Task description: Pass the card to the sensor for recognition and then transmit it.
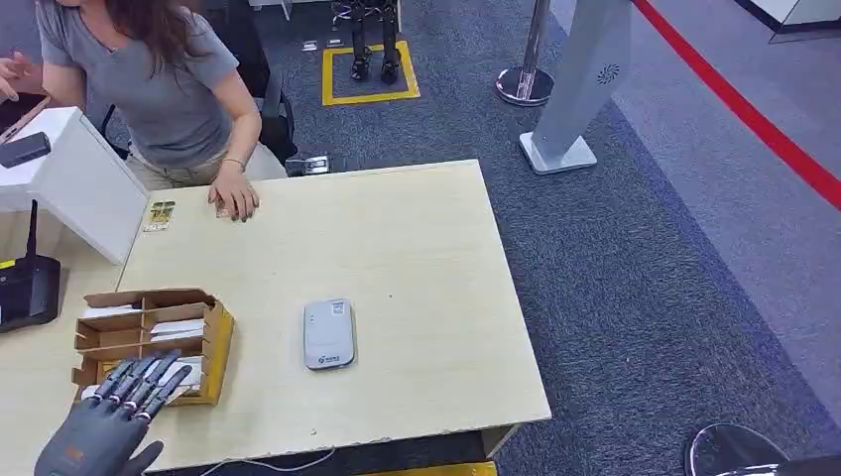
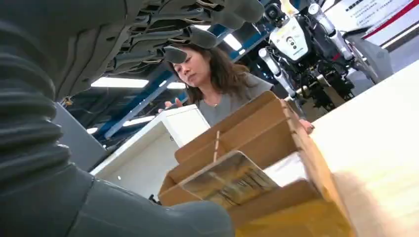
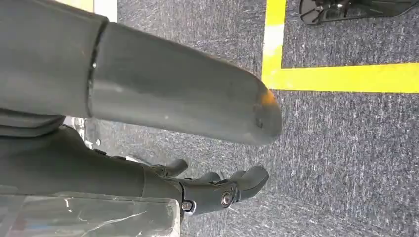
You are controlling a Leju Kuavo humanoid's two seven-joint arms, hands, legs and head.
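The left hand (image 1: 119, 407) hovered over the near end of the cardboard box (image 1: 149, 342), fingers (image 1: 149, 377) spread and extended toward its front compartment, holding nothing. In the left wrist view a card (image 2: 230, 178) leaned tilted in the box's near slot, its printed face up, with the fingers (image 2: 197, 34) above it and not yet touching. Other white cards lay flat in the compartments behind. The sensor (image 1: 328, 333), a flat grey reader, sat on the table (image 1: 397, 248) well apart from the box, toward the robot's right. The right hand (image 3: 217, 190) hung beside the body over the carpet, its fingers open and gripping nothing. A person (image 1: 159, 79) sat at the far edge, one hand (image 1: 235, 193) resting on the table near a small card (image 1: 159, 215). The step in hand looked to be the pick. To do it well, the hand probably needed to come down on the tilted card's raised edge and pinch it between thumb and fingers without pushing it flat or dragging the light box. Taking 1 card only mattered. A clean lift straight out of the slot would likely avoid catching the cardboard divider before the carry across to the reader.
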